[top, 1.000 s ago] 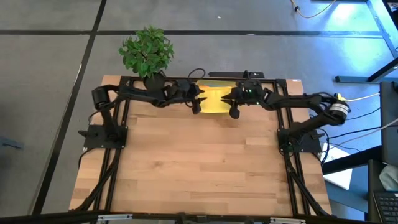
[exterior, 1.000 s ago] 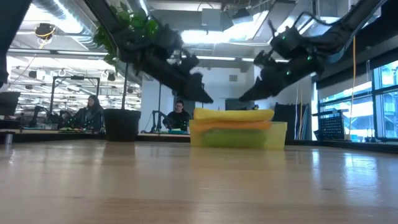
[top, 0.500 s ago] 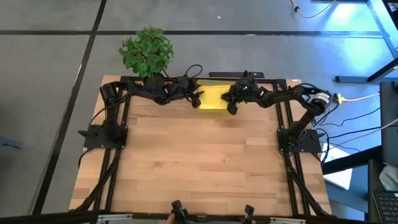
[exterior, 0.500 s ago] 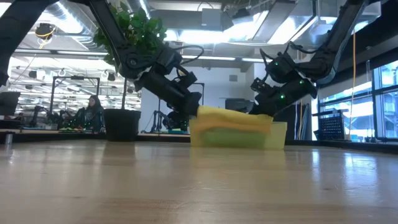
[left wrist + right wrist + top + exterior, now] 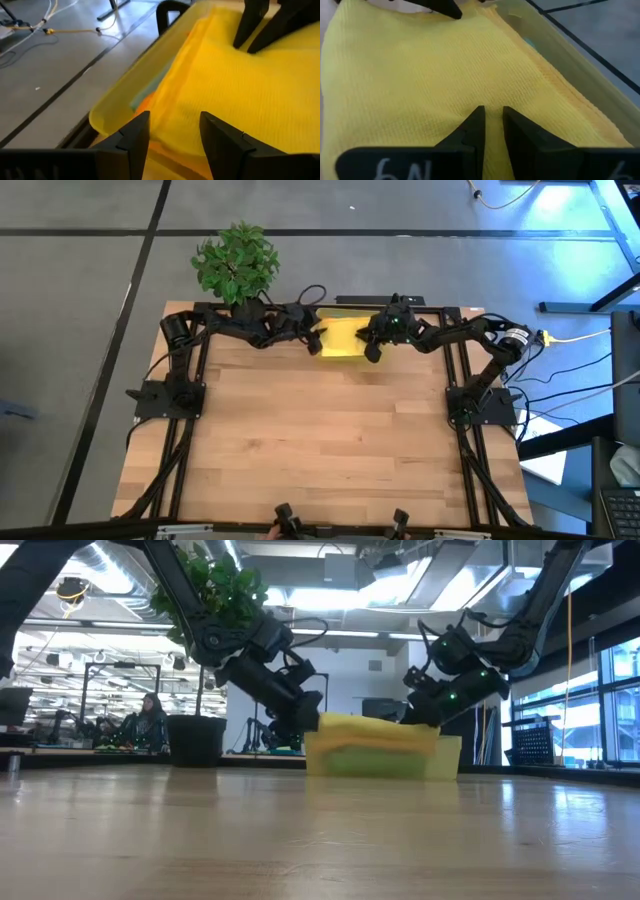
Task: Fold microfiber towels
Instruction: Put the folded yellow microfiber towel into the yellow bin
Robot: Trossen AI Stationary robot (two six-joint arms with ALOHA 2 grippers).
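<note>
A translucent yellow bin [image 5: 341, 358] [image 5: 450, 756] stands at the table's far edge, holding a stack of microfiber towels. The yellow towel [image 5: 346, 332] [image 5: 375, 727] lies on top. Orange [image 5: 154, 108] and teal-blue [image 5: 149, 93] edges show below it, and a green towel [image 5: 372, 761] shows through the bin wall. My left gripper [image 5: 318, 342] [image 5: 172, 122] is open at the yellow towel's left end. My right gripper [image 5: 372, 351] [image 5: 492, 116] is at its right end, its fingers a narrow gap apart. My left gripper comes slanting down from the table's left, its open fingertips [image 5: 141, 123] set on the yellow towel near its left edge [image 5: 176, 111], with cloth showing between them. My right gripper slants down from the right. Its fingertips [image 5: 478, 116] press onto the towel's top [image 5: 492, 102], which sags at that end [image 5: 425, 730].
A potted plant [image 5: 236, 262] [image 5: 196, 740] stands just left of the bin, behind my left arm. Bare wooden tabletop [image 5: 320, 440] stretches from the bin to the near edge. People [image 5: 148, 720] sit in the room beyond the table.
Both grippers have come down and toward the far edge, from above the bin onto the yellow towel, then kept still. The towel's top, flat before, now sags at its right end and humps at its left.
</note>
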